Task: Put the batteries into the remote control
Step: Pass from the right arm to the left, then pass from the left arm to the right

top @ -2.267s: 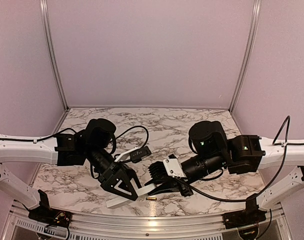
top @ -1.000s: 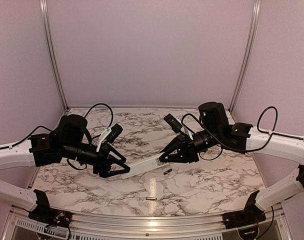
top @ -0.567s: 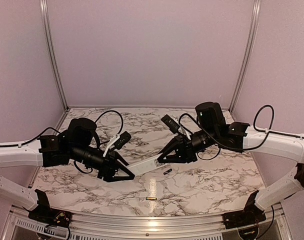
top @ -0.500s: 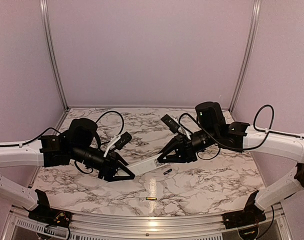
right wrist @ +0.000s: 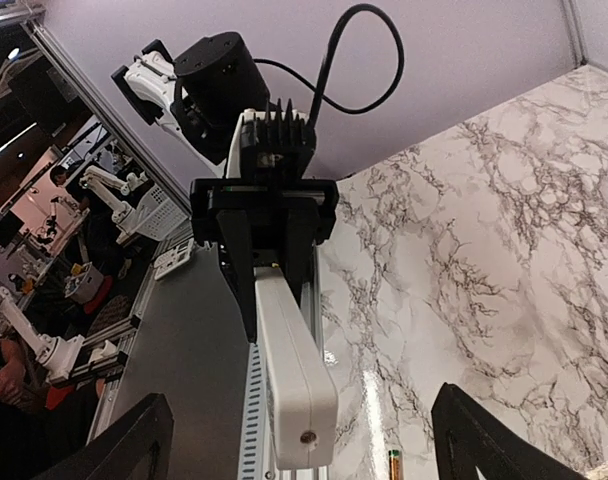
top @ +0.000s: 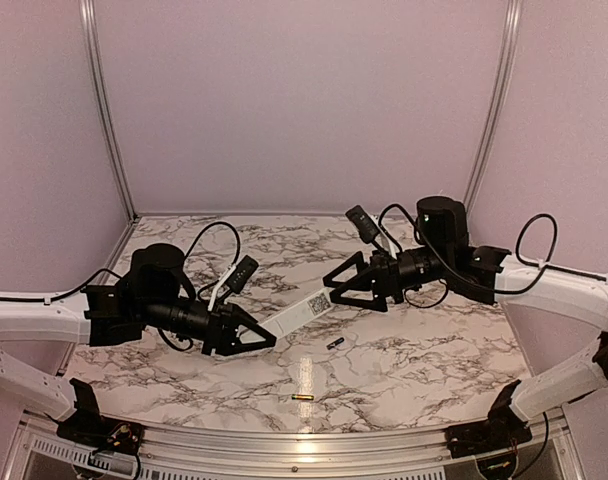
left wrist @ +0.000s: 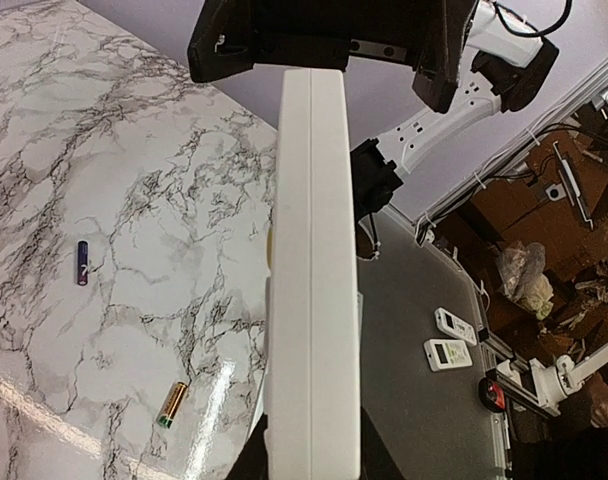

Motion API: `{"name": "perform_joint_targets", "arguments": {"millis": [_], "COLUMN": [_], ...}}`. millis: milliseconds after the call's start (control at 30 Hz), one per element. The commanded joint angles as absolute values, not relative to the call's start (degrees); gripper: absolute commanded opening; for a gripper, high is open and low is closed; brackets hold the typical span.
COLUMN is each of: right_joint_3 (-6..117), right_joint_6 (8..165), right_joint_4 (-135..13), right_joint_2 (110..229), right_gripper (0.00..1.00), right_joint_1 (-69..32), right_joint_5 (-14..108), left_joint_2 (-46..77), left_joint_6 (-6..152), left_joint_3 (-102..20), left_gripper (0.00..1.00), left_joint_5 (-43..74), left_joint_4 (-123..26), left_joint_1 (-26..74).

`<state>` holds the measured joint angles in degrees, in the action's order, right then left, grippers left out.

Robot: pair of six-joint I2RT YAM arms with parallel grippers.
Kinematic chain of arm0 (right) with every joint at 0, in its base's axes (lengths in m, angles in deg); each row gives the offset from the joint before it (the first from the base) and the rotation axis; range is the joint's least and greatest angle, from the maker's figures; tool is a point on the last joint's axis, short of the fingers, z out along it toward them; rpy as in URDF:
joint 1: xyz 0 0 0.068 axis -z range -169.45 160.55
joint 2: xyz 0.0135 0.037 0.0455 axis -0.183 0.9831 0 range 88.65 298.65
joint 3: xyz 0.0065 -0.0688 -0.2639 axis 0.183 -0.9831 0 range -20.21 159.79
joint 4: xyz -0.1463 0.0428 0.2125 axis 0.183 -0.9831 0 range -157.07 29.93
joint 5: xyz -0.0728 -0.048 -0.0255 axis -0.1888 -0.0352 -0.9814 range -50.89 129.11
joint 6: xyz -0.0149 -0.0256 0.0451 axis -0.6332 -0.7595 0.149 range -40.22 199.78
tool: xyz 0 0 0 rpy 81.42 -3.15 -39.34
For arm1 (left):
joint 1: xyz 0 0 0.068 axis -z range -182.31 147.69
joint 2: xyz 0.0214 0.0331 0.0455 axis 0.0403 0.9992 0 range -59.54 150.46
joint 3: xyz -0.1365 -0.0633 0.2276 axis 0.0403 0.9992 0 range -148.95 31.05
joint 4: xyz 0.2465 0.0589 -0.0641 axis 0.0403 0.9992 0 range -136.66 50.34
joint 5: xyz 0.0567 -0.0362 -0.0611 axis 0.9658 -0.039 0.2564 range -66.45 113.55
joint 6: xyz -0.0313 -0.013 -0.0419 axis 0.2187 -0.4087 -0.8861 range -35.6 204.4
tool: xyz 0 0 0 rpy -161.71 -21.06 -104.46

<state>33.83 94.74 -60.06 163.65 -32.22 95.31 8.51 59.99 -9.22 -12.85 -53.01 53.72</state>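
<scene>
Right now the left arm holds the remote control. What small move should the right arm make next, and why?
Probably move the right fingers to the remote control's free end and grasp it. They are open, empty and apart from the remote control, which the left fingers grip by one end. The dark battery lies on the table nearest them; the golden battery lies farther off.
</scene>
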Motion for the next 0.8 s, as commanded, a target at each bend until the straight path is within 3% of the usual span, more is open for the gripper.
{"name": "perform_joint_targets", "arguments": {"millis": [0,167,533,767], "right_joint_3": [30.12,27.64,27.13,27.88], "right_joint_6": [103.71,109.37,118.47,120.55], "right_joint_4": [-45.79,-38.16,-26.72,-25.36], "right_joint_2": [160.72,160.48,164.92,167.70], "right_gripper": [0.88,0.91,0.88,0.77], "right_joint_1": [-30.94,-31.01,-32.75,-34.01], "right_joint_5": [92.88,90.38,86.93,85.12], "left_joint_2": [6.03,6.73,12.54,15.66], "left_joint_6": [52.06,47.16,42.77,41.08], "left_joint_3": [-6.79,-6.16,-6.48,-6.71], "left_gripper": [0.05,0.05,0.05,0.04], "left_joint_5": [-8.28,-5.54,-6.05,-7.18], "left_joint_4": [-68.60,-78.78,-86.74,-89.13], "left_joint_1": [53.43,53.41,53.41,53.50]}}
